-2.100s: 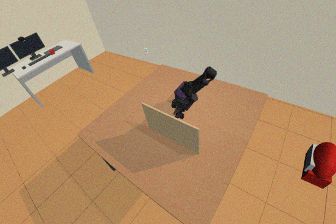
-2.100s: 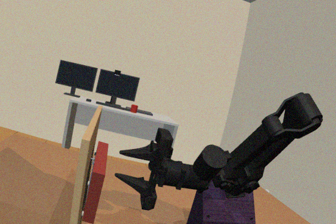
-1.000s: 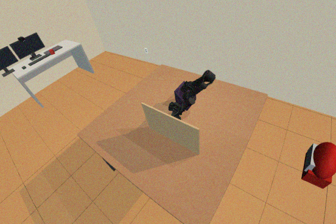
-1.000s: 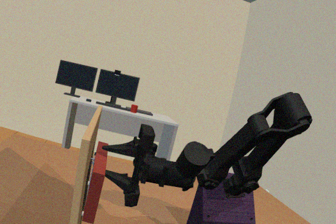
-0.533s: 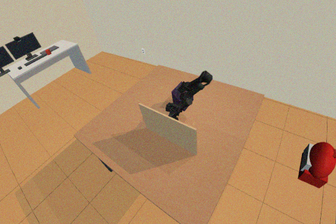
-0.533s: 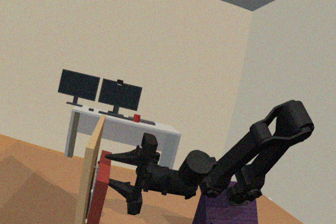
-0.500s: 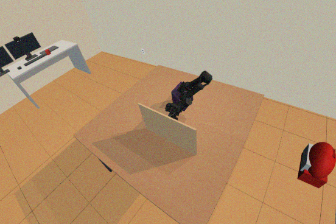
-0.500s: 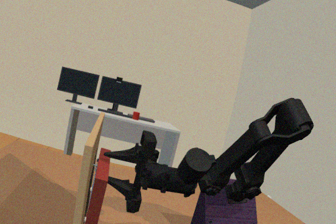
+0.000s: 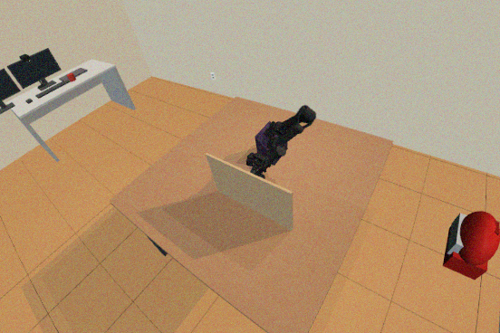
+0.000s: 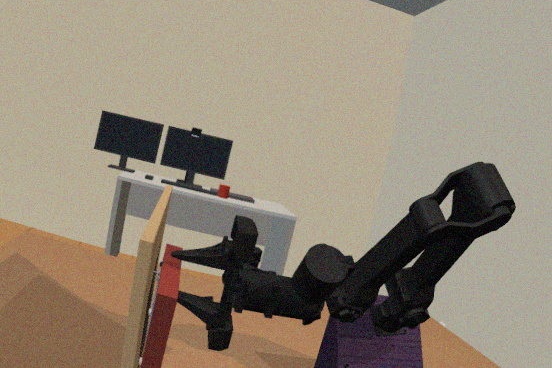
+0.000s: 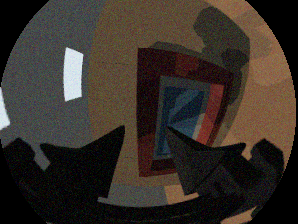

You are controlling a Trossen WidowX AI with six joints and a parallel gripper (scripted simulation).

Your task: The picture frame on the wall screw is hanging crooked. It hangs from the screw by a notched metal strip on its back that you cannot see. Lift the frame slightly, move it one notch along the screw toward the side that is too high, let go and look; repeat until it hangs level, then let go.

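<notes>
Top view: pale walls (image 9: 317,26) (image 10: 300,79) enclose a tiled floor (image 9: 408,212) and a broad brownish surface (image 9: 326,185). Desk (image 9: 97,66) (image 10: 280,209), white, stands well apart from the work area, in a corner of the room. Wooden board (image 9: 254,194) (image 10: 145,254) stands upright on the brownish surface, its shadow spread beside it. Black arm (image 9: 287,130) (image 10: 385,249) reaches toward the board from a purple pedestal (image 9: 263,137) (image 10: 380,344).

Picture frame (image 10: 167,289) (image 11: 146,100): dark red, at the board's arm-facing side. Contents: a picture (image 11: 185,117) in blue tones, set within a grey inner border. A lighter red strip shows along one side in the wrist view. The top view hides the frame behind the board. Whether it hangs level: cannot tell from these angles.

Gripper (image 9: 256,176) (image 10: 176,274) (image 11: 145,128): open, fingers parted, tips at the frame's near face in the exterior view; contact cannot be settled. In the wrist view one finger overlaps the lower part of the frame; the other lies to its side.

Two dark monitors sit on the desk. Container noted: red mug (image 9: 71,77) (image 10: 224,191), upright on the desktop near the keyboard; contents cannot be made out.
</notes>
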